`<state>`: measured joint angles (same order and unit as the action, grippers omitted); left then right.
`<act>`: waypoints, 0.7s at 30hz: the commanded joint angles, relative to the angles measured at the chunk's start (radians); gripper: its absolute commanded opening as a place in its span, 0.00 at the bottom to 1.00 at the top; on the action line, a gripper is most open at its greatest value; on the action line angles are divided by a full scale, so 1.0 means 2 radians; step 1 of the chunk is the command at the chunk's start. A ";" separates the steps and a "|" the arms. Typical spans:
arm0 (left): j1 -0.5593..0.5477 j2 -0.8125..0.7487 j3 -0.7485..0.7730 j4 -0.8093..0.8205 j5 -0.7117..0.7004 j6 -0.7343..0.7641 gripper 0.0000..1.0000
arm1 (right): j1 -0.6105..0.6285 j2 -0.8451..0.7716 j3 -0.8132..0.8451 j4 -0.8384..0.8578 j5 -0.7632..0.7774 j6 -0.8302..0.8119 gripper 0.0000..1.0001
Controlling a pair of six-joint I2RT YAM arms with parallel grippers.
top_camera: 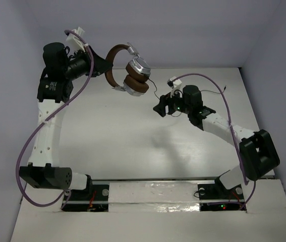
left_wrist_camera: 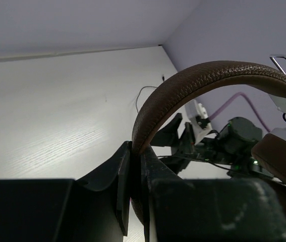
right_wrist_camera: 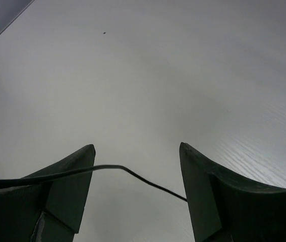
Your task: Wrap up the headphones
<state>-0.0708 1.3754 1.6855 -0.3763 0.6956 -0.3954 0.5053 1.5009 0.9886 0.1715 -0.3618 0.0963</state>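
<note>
Left gripper point(top_camera: 101, 64): clenched on the brown headband, holding the headphones clear of the table; in the top view it sits toward 11 o'clock of the table's middle.

Headband point(left_wrist_camera: 203, 75): a brown, grained arc. In the left wrist view its middle is pinched between the two dark fingers point(left_wrist_camera: 120, 171), and it rises from there and curves over toward 3 o'clock.

Headphones point(top_camera: 132, 75): up in the air at about 12 o'clock of the table's middle, near the back wall. The band is held by the left gripper and the cups hang on its 4 o'clock side.

Ear cups point(top_camera: 140, 67): silver shells with brown pads, the two lying close against each other.

Right gripper point(top_camera: 160, 107): released, its jaws standing wide apart and clamping nothing. It is over the table at about 5 o'clock of the ear cups, apart from them.

Cord point(right_wrist_camera: 132, 174): thin and dark. In the right wrist view it comes in from the 9 o'clock edge, passes the 9 o'clock finger, bows up slightly in the gap, then slopes down to the 3 o'clock finger. Whether it touches either finger cannot be told.

Cord, top view: it trails from the ear cups toward 5 o'clock, to the right gripper.

Table point(top_camera: 122, 141): white, with a faint grey shadow near its middle.

Purple cable point(top_camera: 57, 113): loops along the left arm; a second one follows the right arm.
</note>
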 commanded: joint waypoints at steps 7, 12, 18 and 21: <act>-0.001 -0.020 0.091 0.062 0.043 -0.075 0.00 | -0.010 0.053 0.006 0.102 -0.030 0.025 0.73; 0.015 -0.017 0.129 0.055 0.041 -0.091 0.00 | -0.015 0.065 0.004 0.117 -0.022 0.031 0.70; 0.048 -0.008 0.114 0.102 0.067 -0.135 0.00 | -0.019 0.034 -0.046 0.137 -0.002 0.038 0.71; 0.048 -0.002 0.110 0.115 0.069 -0.149 0.00 | -0.024 0.043 -0.047 0.140 -0.006 0.042 0.64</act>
<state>0.0235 1.3708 1.9038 -0.2584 0.7929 -0.6094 0.4717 1.6001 0.8967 0.3614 -0.3859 0.1658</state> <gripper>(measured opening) 0.061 0.660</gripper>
